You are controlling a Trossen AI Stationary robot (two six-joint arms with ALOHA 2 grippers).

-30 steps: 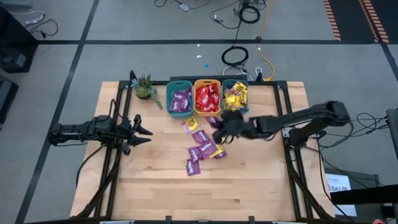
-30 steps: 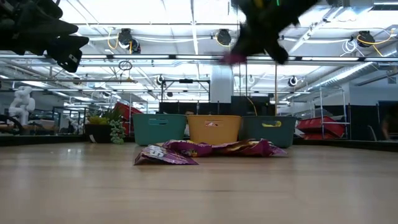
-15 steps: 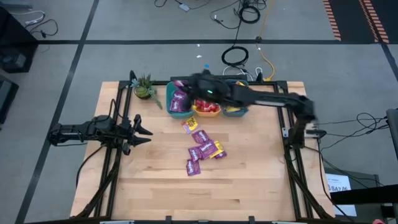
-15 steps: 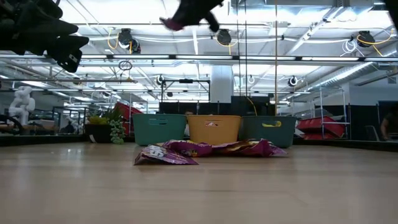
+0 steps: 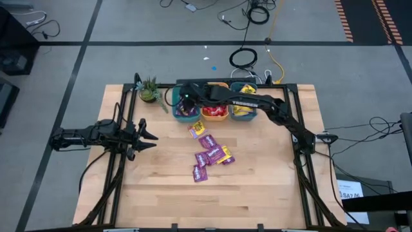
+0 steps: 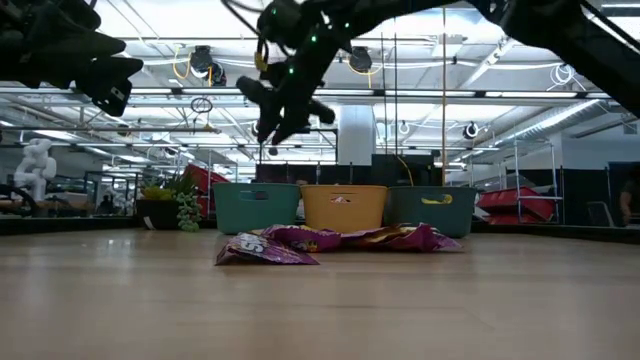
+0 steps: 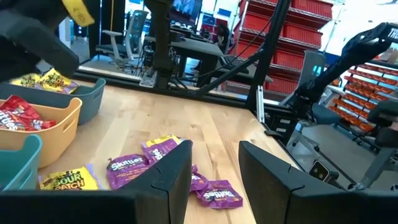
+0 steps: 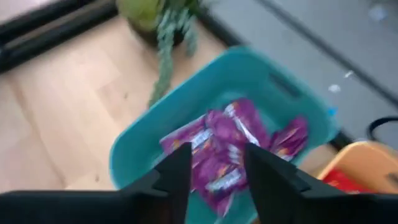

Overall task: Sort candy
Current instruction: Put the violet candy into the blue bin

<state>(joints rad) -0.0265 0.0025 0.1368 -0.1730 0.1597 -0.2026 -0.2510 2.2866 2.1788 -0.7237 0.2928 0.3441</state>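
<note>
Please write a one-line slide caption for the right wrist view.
Right gripper, fingers apart, above the teal bin of purple candy, beside a potted plant.

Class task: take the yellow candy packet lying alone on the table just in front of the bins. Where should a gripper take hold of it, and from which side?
Come straight down from above on the yellow candy packet and pinch across its narrow width. It lies flat on the table, so no side offers a raised edge. It sits apart from the purple packets, leaving room for the fingers.

- Bright, even overhead light; soft shadows on the table (image 5: 257, 187).
- Ceiling lamps (image 6: 205, 60) glare in the low view.
- Right wrist view is motion-blurred throughout.
</note>
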